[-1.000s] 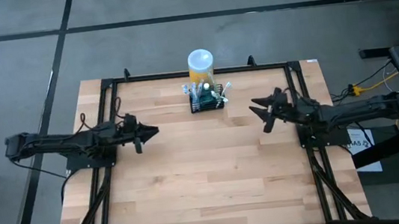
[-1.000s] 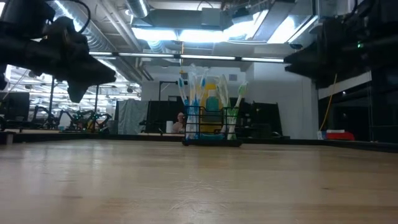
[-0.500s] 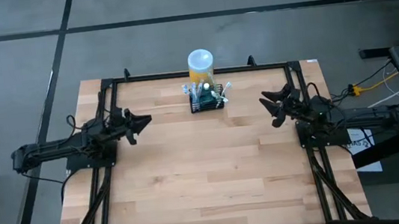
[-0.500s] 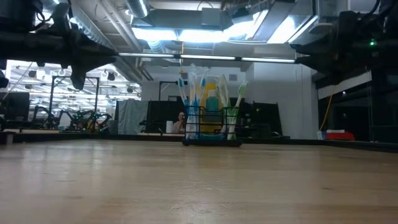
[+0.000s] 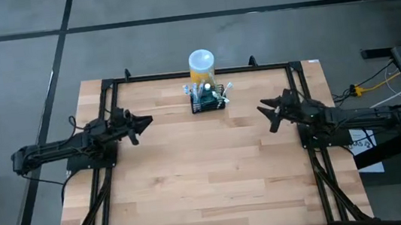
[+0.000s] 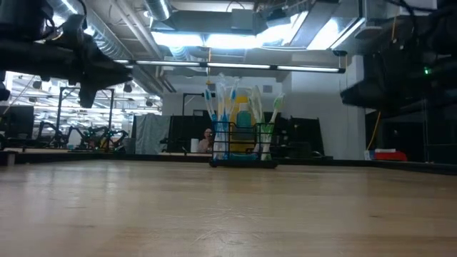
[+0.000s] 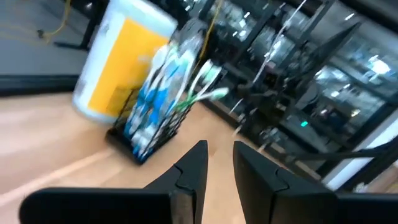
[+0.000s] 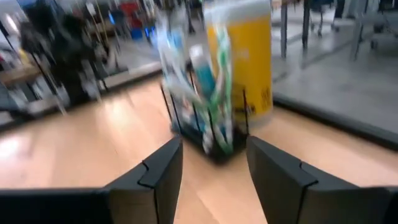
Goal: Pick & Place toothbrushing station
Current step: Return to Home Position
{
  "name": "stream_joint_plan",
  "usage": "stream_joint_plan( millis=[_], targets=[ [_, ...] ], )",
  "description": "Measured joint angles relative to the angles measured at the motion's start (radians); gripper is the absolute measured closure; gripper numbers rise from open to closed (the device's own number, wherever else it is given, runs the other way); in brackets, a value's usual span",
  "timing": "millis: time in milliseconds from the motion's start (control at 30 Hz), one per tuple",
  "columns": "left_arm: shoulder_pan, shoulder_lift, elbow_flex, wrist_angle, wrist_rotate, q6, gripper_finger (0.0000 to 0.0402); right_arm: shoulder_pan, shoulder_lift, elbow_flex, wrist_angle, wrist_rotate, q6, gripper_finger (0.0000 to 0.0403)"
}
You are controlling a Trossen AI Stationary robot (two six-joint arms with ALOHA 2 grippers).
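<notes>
Your holder [image 5: 207, 100] stands on the desk [image 5: 208, 180], brushes in it, just before the yellow cylinder [image 5: 201, 65]. Your left pincer [image 5: 141, 125], narrowly parted, and right pincer [image 5: 267, 112], partly open, flank the holder, well apart from it, both empty.

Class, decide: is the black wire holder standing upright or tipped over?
Upright. In the low view the wire holder sits flat on the table, its toothbrushes pointing up.
</notes>
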Motion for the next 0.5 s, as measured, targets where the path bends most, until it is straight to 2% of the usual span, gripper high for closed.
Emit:
stream_joint_plan(
  millis=[133, 367, 500],
  targets=[
    [-0.071, 0.0, 0.0, -0.064, -0.022, 0.0, 0.0329, 0.032, -0.002, 0.0, -0.072, 0.0, 0.0, 0.0222],
    [-0.268, 0.0, 0.0, -0.082, -0.041, 0.0, 0.0329, 0.149, -0.031, 0.0, 0.057, 0.0, 0.001, 0.0222],
    [-0.314, 0.0, 0.0, -0.084, -0.015, 0.0, 0.0329, 0.224, -0.05, 0.0, 0.087, -0.003, 0.002, 0.0222]
  ],
)
